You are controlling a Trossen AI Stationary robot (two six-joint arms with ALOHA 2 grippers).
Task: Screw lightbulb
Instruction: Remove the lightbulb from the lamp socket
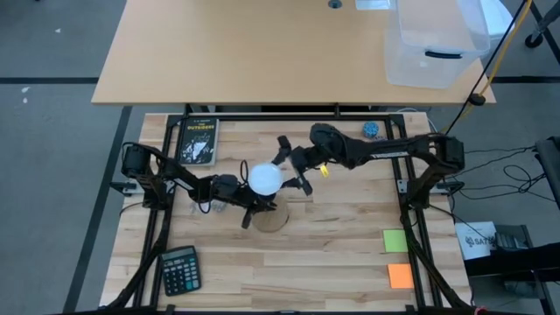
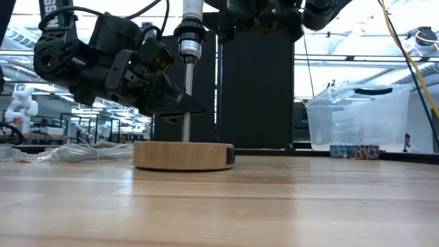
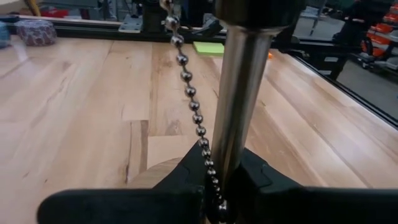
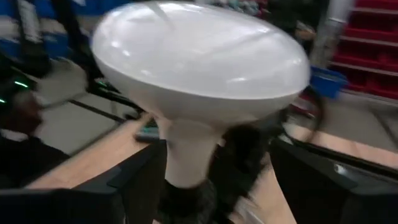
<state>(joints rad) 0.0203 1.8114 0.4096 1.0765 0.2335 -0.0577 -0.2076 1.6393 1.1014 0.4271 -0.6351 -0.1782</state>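
On the desk (image 1: pixel 332 245): pale butcher-block planks carry a lamp, two arms and some clutter.
Hidden: in the low view the lamp's top is cut off, so the bulb's dome goes unseen there; the right wrist view is blurred at its edges.
Left gripper (image 3: pixel 217 186): its fingers (image 3: pixel 112 202) are pressed against the lamp's metal post (image 3: pixel 239 106) low down, just above the base, pinching it (a beaded pull chain (image 3: pixel 191 106) hangs beside the post).
Right gripper (image 1: pixel 293 171): reaches in from the right; its fingers (image 4: pixel 134 180) are spread to either side of the bulb's neck, and whether they touch it I cannot tell.
Lamp base (image 2: pixel 184 155): a flat round wooden disc, smooth-sided, resting on the desk.
Lightbulb (image 1: pixel 265 178): glossy white, a wide shallow dome narrowing to a neck, sitting atop the lamp between both grippers.
Smaller things: a dark book (image 1: pixel 199 140), a black calculator (image 1: pixel 180 269), green (image 1: pixel 395 241) and orange (image 1: pixel 400 276) sticky notes.
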